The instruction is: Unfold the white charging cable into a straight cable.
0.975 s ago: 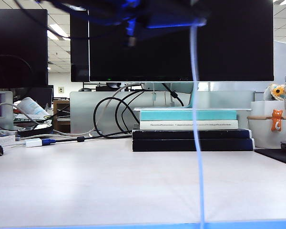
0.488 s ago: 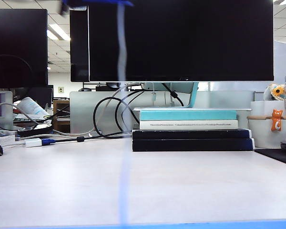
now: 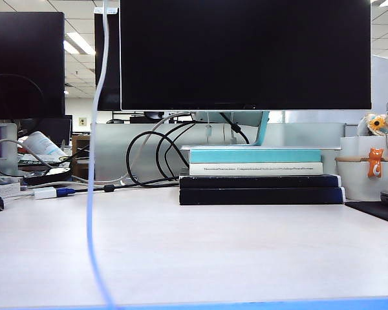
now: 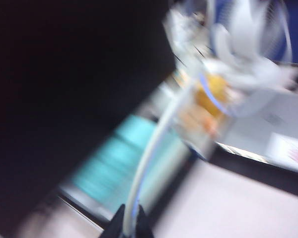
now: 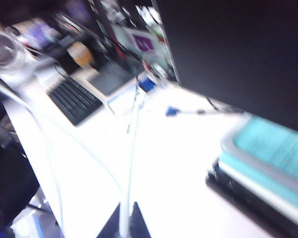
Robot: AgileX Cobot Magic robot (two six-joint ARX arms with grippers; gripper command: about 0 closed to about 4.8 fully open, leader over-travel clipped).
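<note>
White charging cable (image 3: 96, 161) hung above the surface (image 3: 233, 245), pinched in both shut claws, running out from the left claw (image 4: 129, 224) and the right claw (image 5: 125, 225); drawing them steadily apart, grips unslackened, should best straighten it.

Big black monitor (image 3: 246, 55) behind a 4-book stack (image 3: 261, 175) on the counter (image 3: 213, 252). Black cables (image 3: 156, 158) loop left of the stack; white adapter block (image 3: 45, 192) further left; cat mug (image 3: 368, 174) at right.
</note>
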